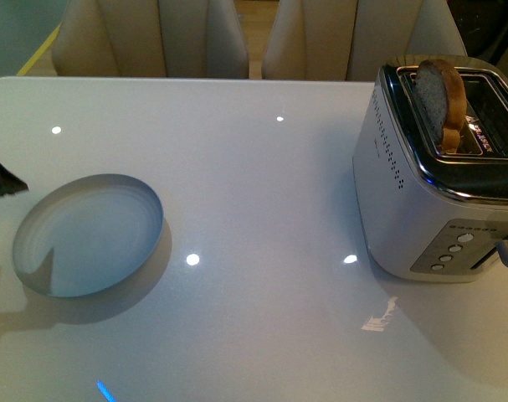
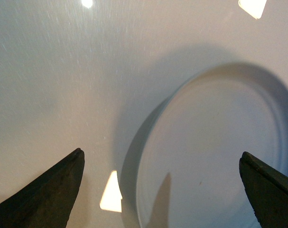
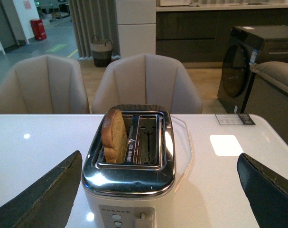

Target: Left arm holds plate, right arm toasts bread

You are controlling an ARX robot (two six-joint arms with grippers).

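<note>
The pale blue-grey plate (image 1: 90, 234) lies empty on the white table at the front left; it also shows in the left wrist view (image 2: 215, 156). My left gripper (image 2: 162, 164) is open above the plate's edge, its tip just visible at the left edge of the front view (image 1: 2, 180). The bread (image 1: 442, 100) stands upright in the left slot of the silver toaster (image 1: 421, 201), sticking up out of it. In the right wrist view the bread (image 3: 114, 135) and toaster (image 3: 129, 175) sit between my open right gripper's (image 3: 160, 164) fingers, a little ahead of them.
Beige chairs (image 1: 153, 38) stand behind the table's far edge. The toaster's lever and round buttons (image 3: 116, 219) face my right gripper. A small label (image 3: 235, 119) lies on the table at the far right.
</note>
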